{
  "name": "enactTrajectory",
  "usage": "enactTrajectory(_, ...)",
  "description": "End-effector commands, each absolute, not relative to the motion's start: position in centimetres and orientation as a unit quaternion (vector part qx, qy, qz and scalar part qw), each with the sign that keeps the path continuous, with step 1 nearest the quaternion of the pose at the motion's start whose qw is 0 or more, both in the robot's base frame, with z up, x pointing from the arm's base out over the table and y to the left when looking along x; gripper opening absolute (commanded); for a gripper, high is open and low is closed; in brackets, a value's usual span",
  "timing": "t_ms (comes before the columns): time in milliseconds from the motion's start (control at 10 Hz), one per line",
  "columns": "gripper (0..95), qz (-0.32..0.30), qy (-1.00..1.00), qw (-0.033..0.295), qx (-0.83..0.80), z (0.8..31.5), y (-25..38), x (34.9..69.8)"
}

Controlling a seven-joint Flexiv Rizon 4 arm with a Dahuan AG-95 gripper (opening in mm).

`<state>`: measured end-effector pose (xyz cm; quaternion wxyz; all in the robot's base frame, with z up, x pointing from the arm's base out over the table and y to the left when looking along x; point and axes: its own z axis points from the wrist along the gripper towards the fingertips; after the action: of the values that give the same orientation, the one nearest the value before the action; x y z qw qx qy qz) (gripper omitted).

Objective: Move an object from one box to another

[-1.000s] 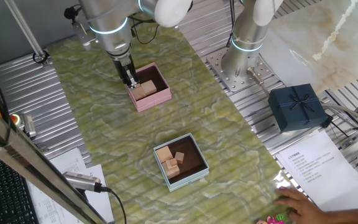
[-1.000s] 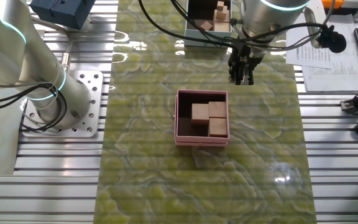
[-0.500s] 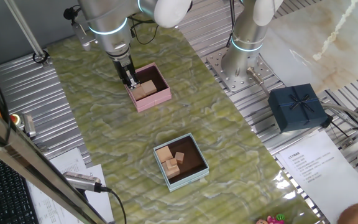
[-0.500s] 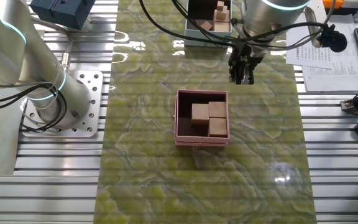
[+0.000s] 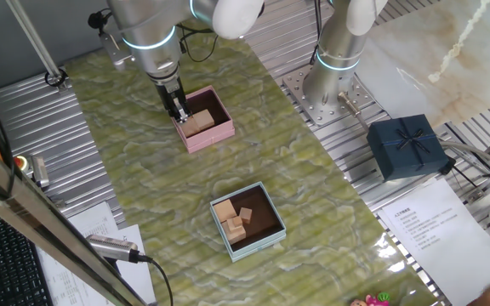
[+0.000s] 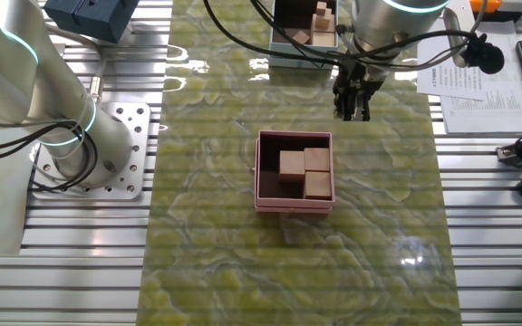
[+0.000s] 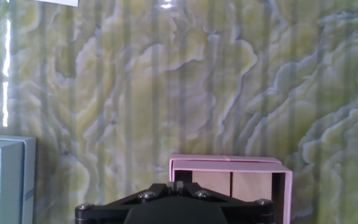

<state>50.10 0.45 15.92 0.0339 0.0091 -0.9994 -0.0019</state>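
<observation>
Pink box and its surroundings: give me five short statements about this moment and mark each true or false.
1. The pink box holds three wooden cubes. True.
2. The claw is gripping a cube. False: nothing sits between its fingers, and all three cubes lie in the pink box.
3. The light blue box already has wooden blocks in it. True.
4. The navy gift box sits on the green mat. False: it stands off the mat, on the metal table beside it.
5. In the other fixed view the claw is directly over the middle of the pink box. False: it appears beyond the box's far right corner, toward the light blue box.
</observation>
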Motion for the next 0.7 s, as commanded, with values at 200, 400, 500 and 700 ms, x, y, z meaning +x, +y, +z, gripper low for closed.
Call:
enactTrajectory(200, 0.0, -0.001, -0.999, 0.034, 0.006, 15.88, 0.53, 50.12)
enactTrajectory(400, 0.0, -0.001, -0.999, 0.034, 0.005, 15.87, 0.55, 50.12)
enactTrajectory(500, 0.0, -0.001, -0.999, 0.034, 0.005, 15.86, 0.54, 50.09)
enactTrajectory(700, 0.0, -0.001, -0.999, 0.034, 0.003, 15.80, 0.51, 49.95)
